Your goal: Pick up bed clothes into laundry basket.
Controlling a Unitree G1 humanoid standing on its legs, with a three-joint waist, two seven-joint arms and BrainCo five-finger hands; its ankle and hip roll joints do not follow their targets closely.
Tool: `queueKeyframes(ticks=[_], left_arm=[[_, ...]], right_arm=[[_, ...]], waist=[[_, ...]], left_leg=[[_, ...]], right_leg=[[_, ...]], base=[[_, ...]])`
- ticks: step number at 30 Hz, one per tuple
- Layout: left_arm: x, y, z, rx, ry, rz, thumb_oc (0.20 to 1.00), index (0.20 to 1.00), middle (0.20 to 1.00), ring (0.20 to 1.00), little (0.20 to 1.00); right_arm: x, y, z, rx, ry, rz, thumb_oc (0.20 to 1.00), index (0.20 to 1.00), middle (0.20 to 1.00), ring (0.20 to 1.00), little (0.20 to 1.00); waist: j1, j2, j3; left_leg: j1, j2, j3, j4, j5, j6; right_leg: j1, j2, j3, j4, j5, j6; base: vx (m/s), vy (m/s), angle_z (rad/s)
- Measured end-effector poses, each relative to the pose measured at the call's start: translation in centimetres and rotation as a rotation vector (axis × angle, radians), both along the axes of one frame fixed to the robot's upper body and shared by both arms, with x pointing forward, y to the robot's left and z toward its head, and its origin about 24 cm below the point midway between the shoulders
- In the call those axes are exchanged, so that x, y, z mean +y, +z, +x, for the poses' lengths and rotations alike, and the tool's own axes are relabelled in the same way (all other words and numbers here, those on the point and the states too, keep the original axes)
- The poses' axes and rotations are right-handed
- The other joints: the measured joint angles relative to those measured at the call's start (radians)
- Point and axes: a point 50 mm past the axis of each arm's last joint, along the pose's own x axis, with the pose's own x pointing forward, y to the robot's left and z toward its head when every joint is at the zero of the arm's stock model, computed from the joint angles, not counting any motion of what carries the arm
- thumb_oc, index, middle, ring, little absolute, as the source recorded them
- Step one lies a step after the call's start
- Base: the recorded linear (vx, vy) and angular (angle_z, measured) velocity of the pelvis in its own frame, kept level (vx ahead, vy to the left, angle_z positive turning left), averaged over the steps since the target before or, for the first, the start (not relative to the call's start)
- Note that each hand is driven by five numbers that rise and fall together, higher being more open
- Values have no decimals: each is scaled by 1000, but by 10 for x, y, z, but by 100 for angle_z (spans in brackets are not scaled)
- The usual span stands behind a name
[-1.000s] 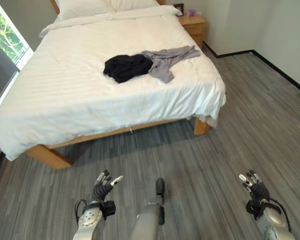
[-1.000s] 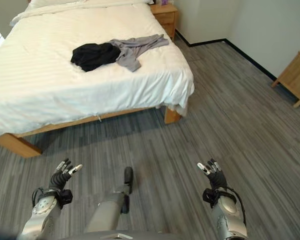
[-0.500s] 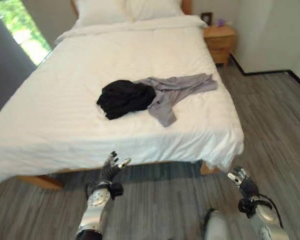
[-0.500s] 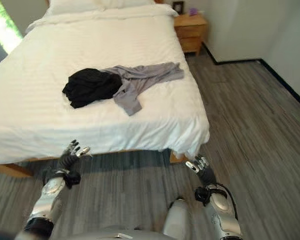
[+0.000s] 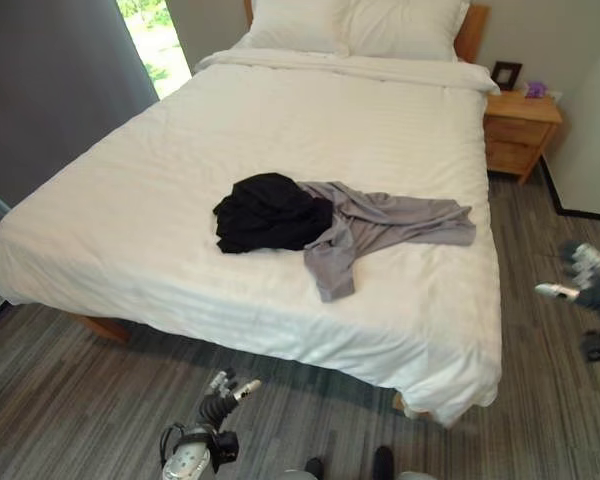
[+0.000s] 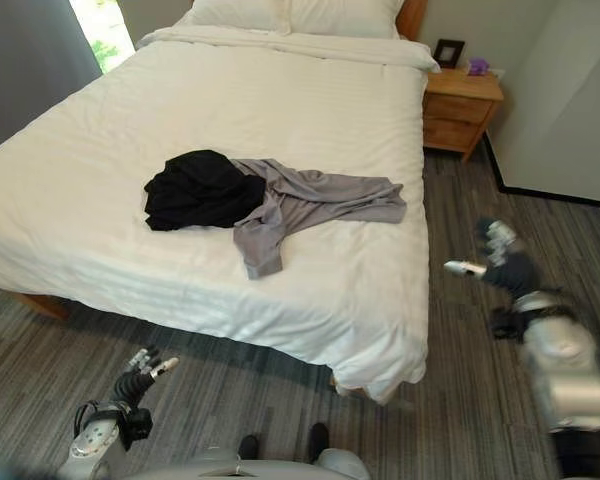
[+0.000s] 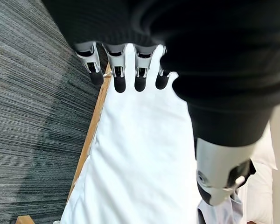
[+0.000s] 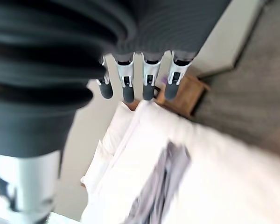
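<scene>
Hands, left hand and right hand, hang open and empty; reaching over the bed for the black garment should come first, gripping bunched fabric.

In front of me stands a bed on a wooden frame, its white cover hanging down over the near edge and corner. On the cover, towards the bed's near right part, a black garment lies bunched up, and a grey garment lies spread just beside it, touching it and reaching away from it towards the bed's right edge. Two white pillows lie side by side at the far end of the bed, against the headboard.
</scene>
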Motion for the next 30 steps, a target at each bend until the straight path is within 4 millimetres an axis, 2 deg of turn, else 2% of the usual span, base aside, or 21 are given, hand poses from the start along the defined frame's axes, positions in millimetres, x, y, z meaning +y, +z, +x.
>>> queueKeyframes(ticks=[1,2,3,4,5,6,7,8,9,11,12,14,19,24,26,28,30], left_arm=[[-2,-1,-2,9,-9,-4,1000,1000,1000,1000,1000],[-12,-4,6,14,-66,-31,1000,1000,1000,1000,1000],[-13,-2,11,4,-90,-24,1000,1000,1000,1000,1000],[-10,0,13,0,-94,-13,1000,1000,1000,1000,1000],[-2,-1,9,12,-59,-16,1000,1000,1000,1000,1000],[3,0,10,13,-47,-12,1000,1000,1000,1000,1000],[7,6,15,-22,-18,-24,1000,1000,1000,1000,1000],[11,9,17,-39,0,-18,1000,1000,1000,1000,1000],[18,8,12,-28,39,-17,1000,1000,1000,1000,1000],[23,10,13,-28,55,-2,1000,1000,1000,1000,1000],[24,10,12,-25,57,4,1000,1000,1000,1000,1000],[25,10,10,-15,54,14,1000,1000,1000,1000,1000],[23,21,21,-61,12,36,1000,1000,1000,1000,1000],[12,33,39,-142,-8,-3,1000,1000,1000,1000,1000],[4,39,47,-180,-35,-14,1000,1000,1000,1000,1000],[2,44,51,-212,-38,-16,1000,1000,1000,1000,1000],[-7,48,61,-251,-57,-27,1000,1000,1000,1000,1000]], right_arm=[[-3,12,11,7,-3,-51,1000,1000,1000,1000,1000],[-26,43,49,43,-133,-142,1000,1000,1000,1000,1000],[-34,54,51,36,-180,-158,1000,1000,1000,1000,1000],[-32,61,59,35,-195,-185,1000,1000,1000,1000,1000],[-21,79,83,-8,-219,-138,1000,1000,1000,1000,1000],[-14,116,98,2,-306,-237,1000,1000,1000,1000,1000],[-16,131,97,-40,-348,-245,1000,1000,1000,1000,1000],[-14,135,97,-62,-354,-252,1000,1000,1000,1000,1000],[-10,136,101,-76,-358,-246,1000,1000,1000,1000,1000],[-2,145,106,-99,-389,-220,1000,1000,1000,1000,1000],[-1,143,107,-114,-387,-197,1000,1000,1000,1000,1000],[7,134,114,-91,-380,-182,1000,1000,1000,1000,1000],[6,140,113,-115,-425,-174,1000,1000,1000,1000,1000],[-7,134,106,-89,-508,-162,1000,1000,1000,1000,1000],[-17,140,99,-86,-551,-193,1000,1000,1000,1000,1000],[-18,139,98,-91,-552,-198,1000,1000,1000,1000,1000],[-33,160,82,-190,-608,-266,1000,1000,1000,1000,1000]], waist=[[2,-1,1],[43,-4,1],[68,-6,3],[88,-5,3],[96,-8,6],[118,2,6],[135,7,8],[151,5,11],[190,4,19],[207,6,42],[232,9,61],[241,12,92],[256,15,185],[272,36,257],[274,46,273],[281,52,288],[281,51,299]], left_leg=[[-2,-5,-2,-3,8,0],[-6,-15,-11,-8,16,3],[-7,-18,-24,-8,19,4],[-18,-22,-35,-7,24,3],[-33,-26,-33,0,35,-1],[-89,-33,-45,13,39,-9],[-113,-33,-63,9,45,-11],[-127,-34,-76,4,53,-10],[-144,-36,-85,10,59,-16],[-184,-41,-90,23,58,-17],[-203,-43,-95,17,69,-16],[-231,-50,-108,18,76,-15],[-305,-58,-111,18,97,-16],[-376,-63,-112,31,105,-16],[-412,-63,-114,31,108,-19],[-437,-62,-112,33,117,-21],[-531,-60,-117,33,133,-34]], right_leg=[[-2,-5,-1,-2,2,3],[-3,-18,-19,-2,6,11],[-4,-22,-29,-2,5,13],[-9,-25,-38,-1,3,16],[-30,-32,-46,11,2,22],[-68,-36,-52,-3,6,29],[-88,-36,-63,-4,8,29],[-96,-36,-79,-3,7,29],[-112,-38,-87,3,5,30],[-147,-39,-92,12,7,25],[-168,-43,-100,18,9,24],[-192,-50,-110,20,12,26],[-270,-59,-112,31,26,30],[-334,-62,-110,30,35,29],[-367,-59,-115,25,49,20],[-393,-60,-111,27,49,26],[-481,-55,-120,18,69,17]], base=[[-55,-10,15],[-131,-19,31],[-160,-15,43],[-136,-9,23],[-65,4,18],[-52,3,29],[-62,-1,53],[-47,-3,48],[-36,7,23],[-30,6,16],[-41,12,21],[-50,12,19],[-57,2,3],[-71,-16,-2],[-68,-27,4],[-97,-28,1],[-76,39,4]])
